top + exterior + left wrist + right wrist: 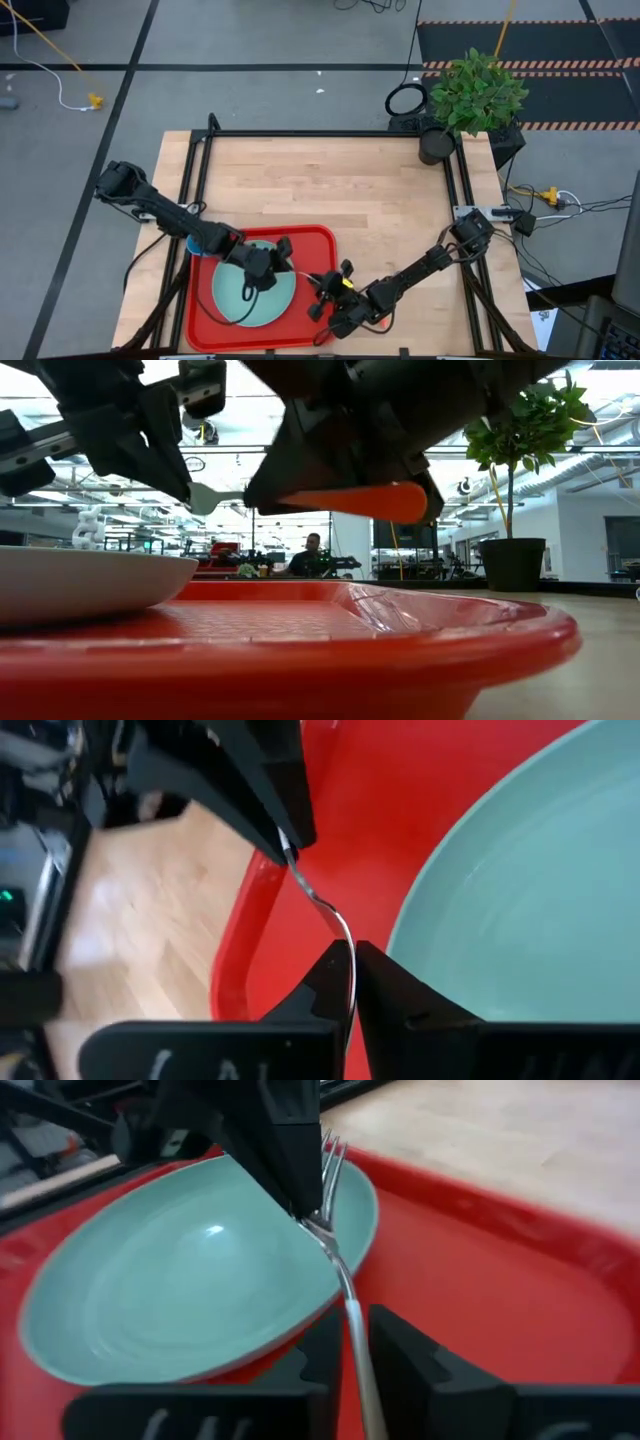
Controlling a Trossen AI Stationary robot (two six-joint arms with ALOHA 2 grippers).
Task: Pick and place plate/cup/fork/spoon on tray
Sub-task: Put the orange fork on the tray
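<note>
Closest to the low camera curves the rim of the large bright red plastic tray (400,650), carrying the round pale teal plate (80,580). Above it hangs the orange-handled metal fork (350,501). The right gripper (355,1330) clasps its handle end, and the left gripper (352,952) pinches its metal neck. The small blue plastic cup (196,242) sits at the tray's left edge. This looks like fork placement: one gripper should release, then the other lower it. No writing is readable.
</note>
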